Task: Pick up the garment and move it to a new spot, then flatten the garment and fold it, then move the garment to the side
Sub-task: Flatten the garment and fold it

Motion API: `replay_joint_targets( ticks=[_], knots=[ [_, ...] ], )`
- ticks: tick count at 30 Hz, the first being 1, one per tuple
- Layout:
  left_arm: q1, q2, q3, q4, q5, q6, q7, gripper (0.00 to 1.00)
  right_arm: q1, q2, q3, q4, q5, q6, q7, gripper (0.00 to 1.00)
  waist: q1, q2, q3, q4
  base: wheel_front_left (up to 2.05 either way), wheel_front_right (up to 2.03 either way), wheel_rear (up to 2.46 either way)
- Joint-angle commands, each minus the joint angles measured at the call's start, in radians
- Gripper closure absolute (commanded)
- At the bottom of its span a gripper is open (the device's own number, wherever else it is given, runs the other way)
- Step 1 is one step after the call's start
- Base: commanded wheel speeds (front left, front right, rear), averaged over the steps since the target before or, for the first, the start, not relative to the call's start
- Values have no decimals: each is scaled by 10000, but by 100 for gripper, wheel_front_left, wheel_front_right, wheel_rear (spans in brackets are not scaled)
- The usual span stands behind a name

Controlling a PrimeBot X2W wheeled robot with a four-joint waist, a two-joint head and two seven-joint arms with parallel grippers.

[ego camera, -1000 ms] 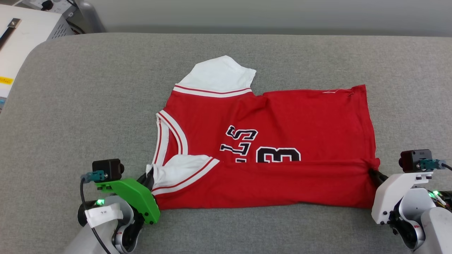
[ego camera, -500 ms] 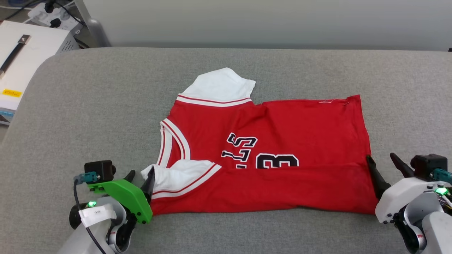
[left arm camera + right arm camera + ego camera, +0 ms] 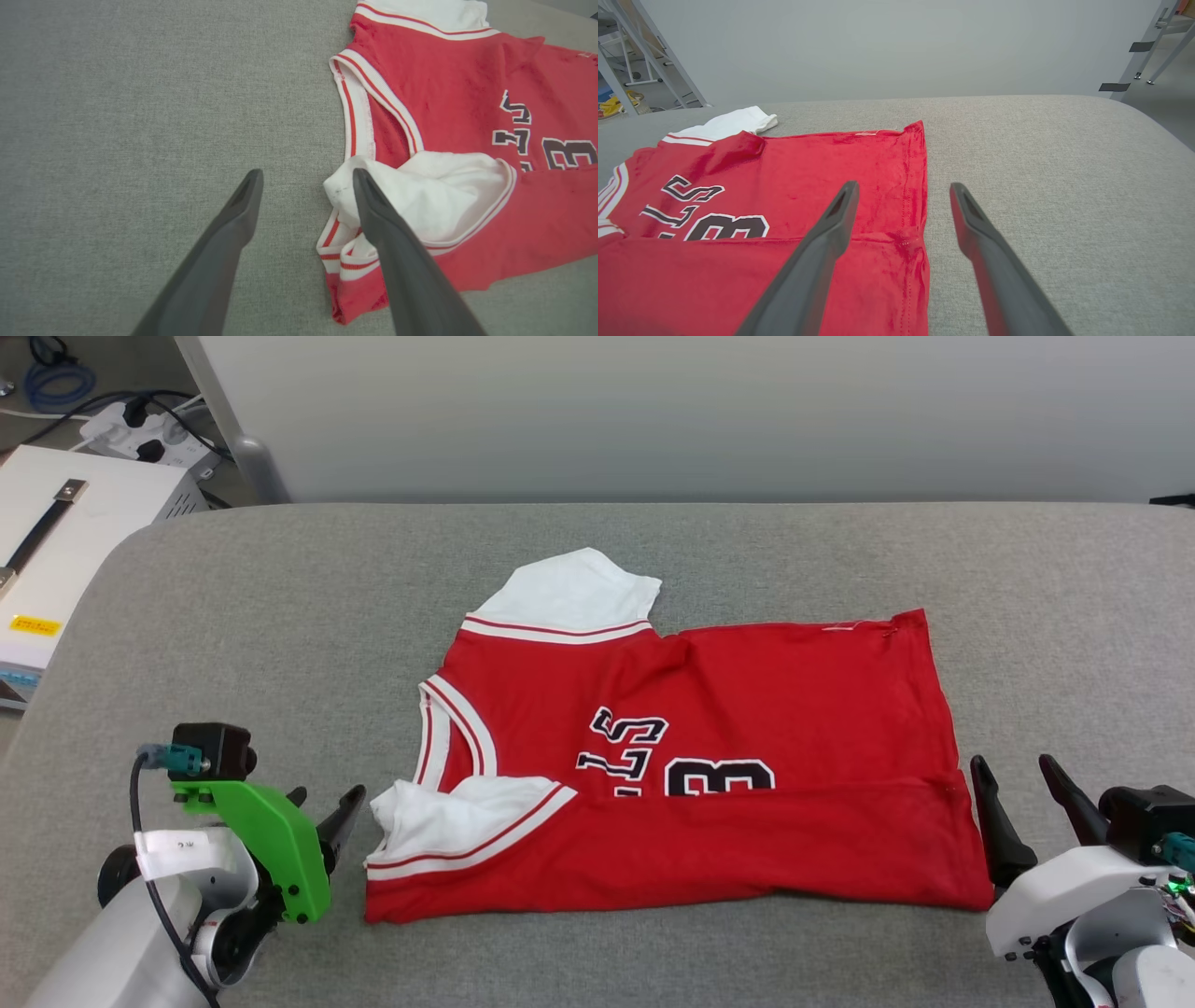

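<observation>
Shows the red shirt (image 3: 691, 775) lying mid-bench (image 3: 280, 616), near edge folded over its print. Finds left end effector (image 3: 327, 795) spread wide beside the white sleeve, gripping nothing; right end effector (image 3: 1013, 765) likewise wide, empty, at the hem.

Grey fabric worktop (image 3: 280, 616) under even, soft light; plain pale wall (image 3: 653, 411) at twelve o'clock; white metal case (image 3: 84, 513) at ten o'clock, power strip (image 3: 140, 434) just beyond.

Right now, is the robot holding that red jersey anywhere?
Nothing is held: the left gripper and right gripper stand open at the ends of the red jersey.
</observation>
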Motion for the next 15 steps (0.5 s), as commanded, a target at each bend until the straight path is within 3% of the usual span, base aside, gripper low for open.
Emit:
replay_joint_targets(
  ticks=[1, 4, 5, 9, 15],
  knots=[
    [225, 247, -25, -403, -230, 31, 492, 0, 173, 79, -95, -213, -117, -80, 119, 0, 0, 0, 74, -58, 0, 0, 0],
    [513, 567, -108, -1240, -651, 266, 1640, 0, 284, 202, -204, -539, -181, -80, 283, 0, 0, 0, 179, -123, 0, 0, 0],
    [874, 860, -119, -2135, -1176, 684, 2739, 0, 245, 321, -214, -843, -160, -80, 429, 0, 0, 0, 448, -274, 0, 0, 0],
    [985, 738, -150, -2248, -1354, 864, 2942, 0, 115, 378, -181, -959, -59, -80, 486, 0, 0, 0, 740, -402, 0, 0, 0],
    [885, 388, -455, -1687, -1347, 746, 3095, 0, -51, 373, -177, -893, 127, -80, 565, 0, 0, 0, 1094, -630, 0, 0, 0]
  ],
)
